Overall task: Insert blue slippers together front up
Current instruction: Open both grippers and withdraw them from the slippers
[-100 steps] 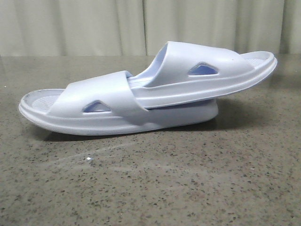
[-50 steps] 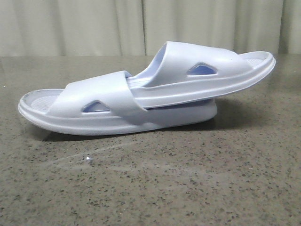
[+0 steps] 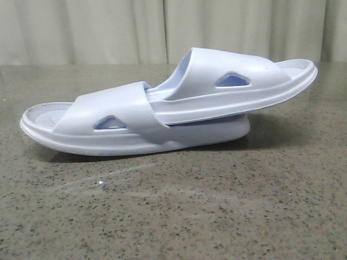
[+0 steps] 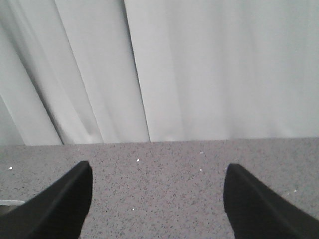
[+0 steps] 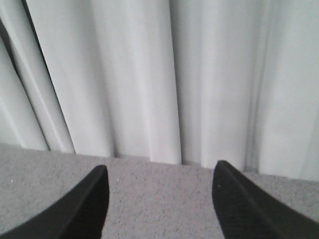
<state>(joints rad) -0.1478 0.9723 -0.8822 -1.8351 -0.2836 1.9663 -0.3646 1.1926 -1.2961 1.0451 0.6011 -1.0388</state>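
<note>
Blue slippers (image 3: 168, 105) nested on tabletop (image 3: 217, 206), apparently touching; left gripper (image 4: 157, 199) and right gripper (image 5: 159, 199) both spread, holding nothing.

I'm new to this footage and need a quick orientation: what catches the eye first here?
The blue slippers fill the front view's middle on the speckled grey table, the right one's end tucked under the left one's strap. Both wrist views show open, empty grippers, left gripper and right gripper, facing pale curtains.

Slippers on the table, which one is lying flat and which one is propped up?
The left slipper lies flat on the table. The right slipper is tucked under its strap and tilts upward, its far end off the surface.
</note>
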